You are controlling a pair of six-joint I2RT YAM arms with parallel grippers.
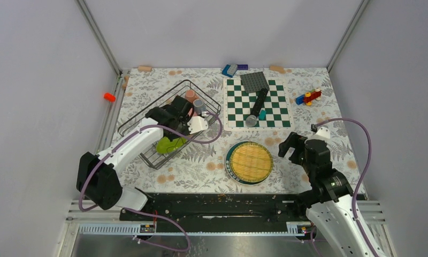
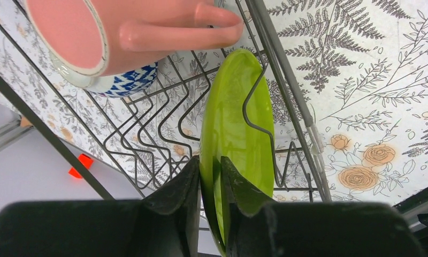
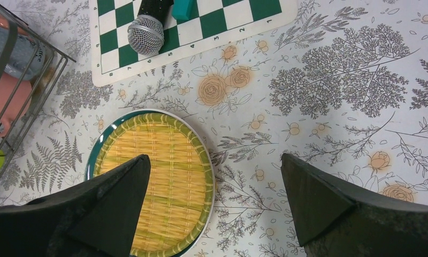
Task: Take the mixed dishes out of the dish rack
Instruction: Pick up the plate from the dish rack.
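My left gripper [image 2: 211, 176] is shut on the rim of the lime-green plate [image 2: 236, 128], which stands on edge among the dividers of the dark wire dish rack [image 2: 163, 128]. In the top view the plate [image 1: 168, 144] sits at the rack's [image 1: 142, 115] near end under the left gripper [image 1: 172, 136]. A pink mug [image 2: 121, 32] lies on a blue patterned bowl [image 2: 129, 83] in the rack; a pink mug [image 1: 190, 96] and a grey mug [image 1: 199, 103] show at the far end. The yellow woven plate [image 1: 249, 162] lies flat on a green-rimmed plate on the table. My right gripper [image 3: 214, 176] is open and empty above its right edge [image 3: 153, 176].
A green-white chessboard [image 1: 256, 103] carries a microphone [image 1: 257, 108], a teal block [image 1: 262, 114] and a grey plate [image 1: 254, 81]. Toy blocks [image 1: 308, 97] lie at the far right, others [image 1: 230, 69] at the back. An orange piece [image 1: 109, 97] sits on the left rail.
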